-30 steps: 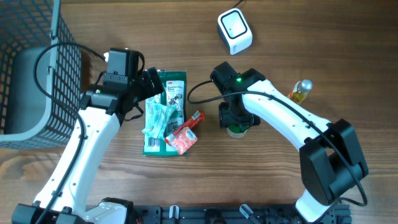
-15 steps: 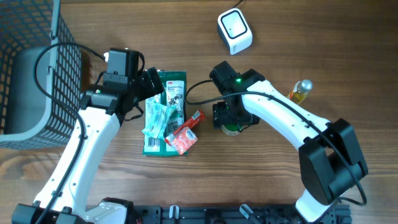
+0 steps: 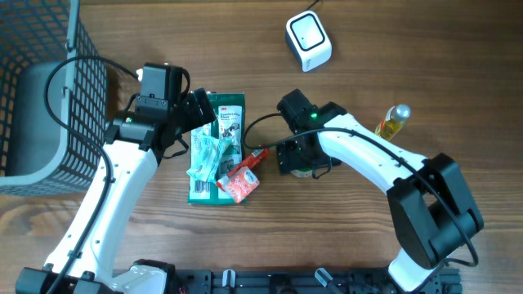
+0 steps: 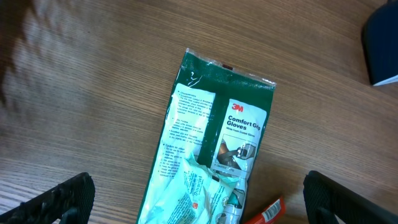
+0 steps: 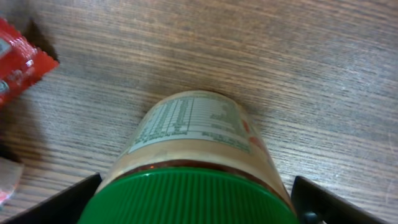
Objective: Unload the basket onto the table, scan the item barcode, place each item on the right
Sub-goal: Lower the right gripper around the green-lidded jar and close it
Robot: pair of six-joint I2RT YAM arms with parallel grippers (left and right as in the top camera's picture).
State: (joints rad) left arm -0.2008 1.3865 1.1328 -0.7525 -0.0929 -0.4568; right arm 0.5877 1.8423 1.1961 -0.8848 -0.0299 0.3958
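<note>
My right gripper [image 5: 199, 202] has just spread wide around the jar [image 5: 186, 127] at the middle of the bench [image 3: 458, 49], so it's released, likely unscanned; my left gripper [image 4: 202, 202] gapes empty too.

Left end effector [image 3: 202, 114] and right end effector [image 3: 301, 160] both downward-facing, jaws wide apart.

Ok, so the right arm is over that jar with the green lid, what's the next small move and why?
Probably close the right gripper on the round jar with the green ribbed lid. Its jaws stand open on either side of the lid. The jar stands upright and unheld on the wooden table, and it likely has to be lifted to reach the white box-shaped scanner.
</note>
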